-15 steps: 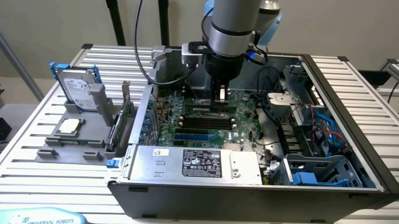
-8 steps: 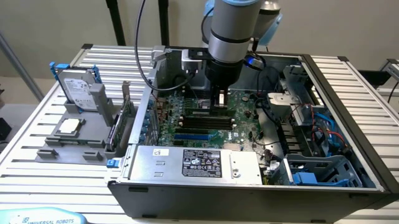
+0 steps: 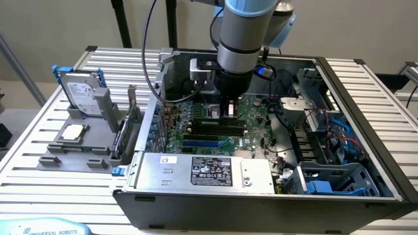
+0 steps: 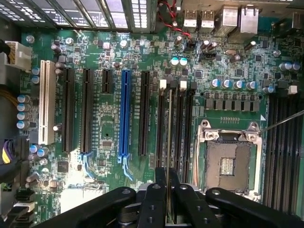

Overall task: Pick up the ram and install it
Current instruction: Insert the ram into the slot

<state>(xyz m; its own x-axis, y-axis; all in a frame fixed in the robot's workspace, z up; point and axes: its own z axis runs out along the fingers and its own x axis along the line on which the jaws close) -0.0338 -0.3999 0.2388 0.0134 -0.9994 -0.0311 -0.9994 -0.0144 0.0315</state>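
Black gripper [image 4: 169,202] jaws pinching thin dark-green ram stick [image 4: 169,137] edge-on, over black memory slots [image 4: 183,123] on green motherboard [image 4: 109,137], inside open grey computer case [image 3: 196,205]

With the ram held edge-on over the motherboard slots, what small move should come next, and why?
Probably a short, straight descent. The gripper is shut on the ram, which looks upright and parallel to the long black slots just below it. In the exterior view the gripper hangs low over the motherboard. Whether the ram's edge already touches a slot cannot be told.
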